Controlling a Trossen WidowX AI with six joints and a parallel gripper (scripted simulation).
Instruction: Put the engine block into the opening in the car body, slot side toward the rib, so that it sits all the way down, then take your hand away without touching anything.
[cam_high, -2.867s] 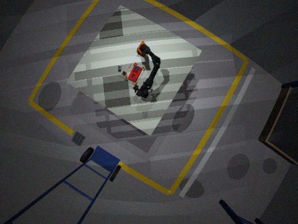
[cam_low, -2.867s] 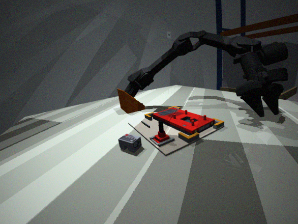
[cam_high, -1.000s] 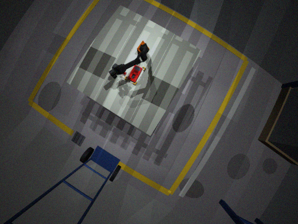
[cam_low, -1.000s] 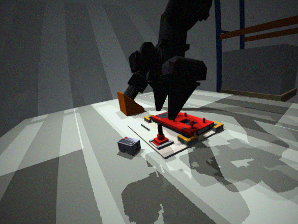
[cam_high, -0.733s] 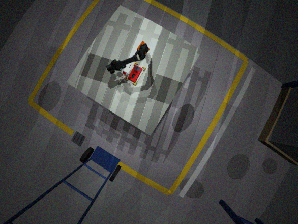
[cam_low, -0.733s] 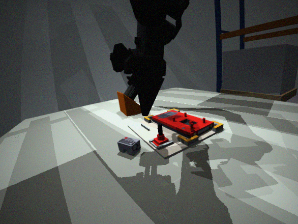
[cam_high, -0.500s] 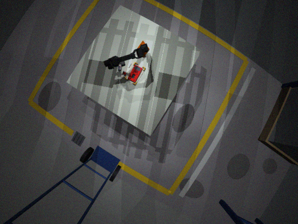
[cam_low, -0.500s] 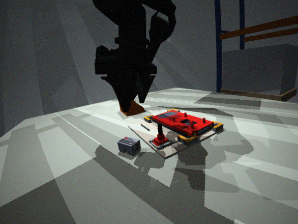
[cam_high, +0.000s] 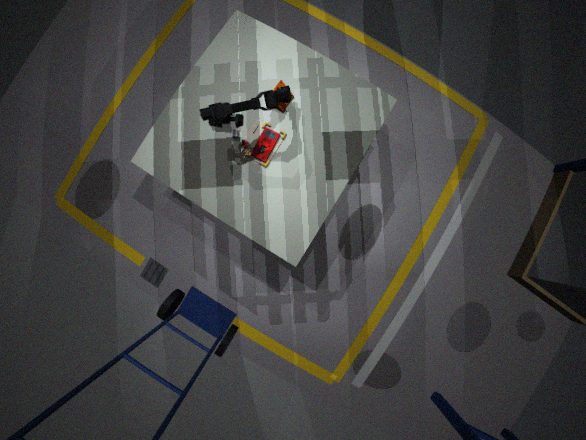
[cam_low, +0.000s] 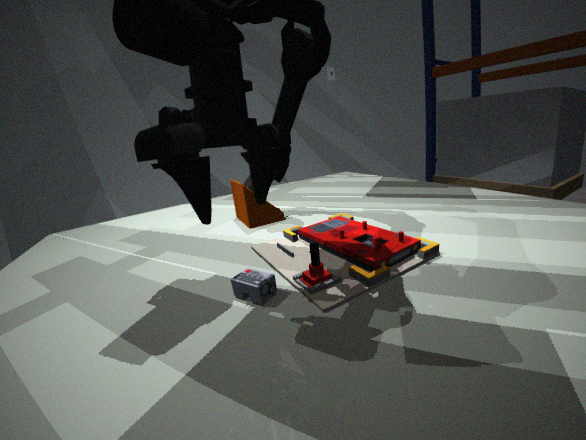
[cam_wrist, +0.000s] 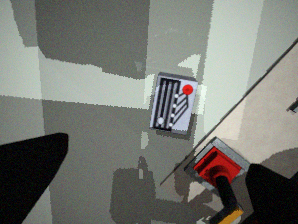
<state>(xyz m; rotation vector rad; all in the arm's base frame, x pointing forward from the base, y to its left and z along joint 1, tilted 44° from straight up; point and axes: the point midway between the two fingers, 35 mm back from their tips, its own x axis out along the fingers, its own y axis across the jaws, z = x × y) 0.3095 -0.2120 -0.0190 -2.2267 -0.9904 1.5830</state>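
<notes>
The grey engine block (cam_high: 235, 133) (cam_low: 254, 286) (cam_wrist: 173, 104) stands on the table beside the board. Its top shows dark stripes and a red dot. The slot side cannot be told for sure. The red car body (cam_high: 272, 143) (cam_low: 350, 248) lies on the board between yellow corner pieces, with a dark opening (cam_low: 370, 240) in its top; the rib inside is too small to make out. My gripper (cam_low: 234, 212) (cam_wrist: 157, 157) is wide open and empty, well above the table. In the wrist view the block lies ahead of the fingertips, between their lines.
A red piece with an upright black post (cam_low: 316, 274) (cam_wrist: 217, 167) stands on the board (cam_low: 270, 250) (cam_wrist: 260, 110), close to the block and near the right finger. A thin dark bar (cam_low: 285, 250) (cam_wrist: 293, 106) is on the board. An orange wedge (cam_high: 281, 85) (cam_low: 255, 211) stands behind the gripper.
</notes>
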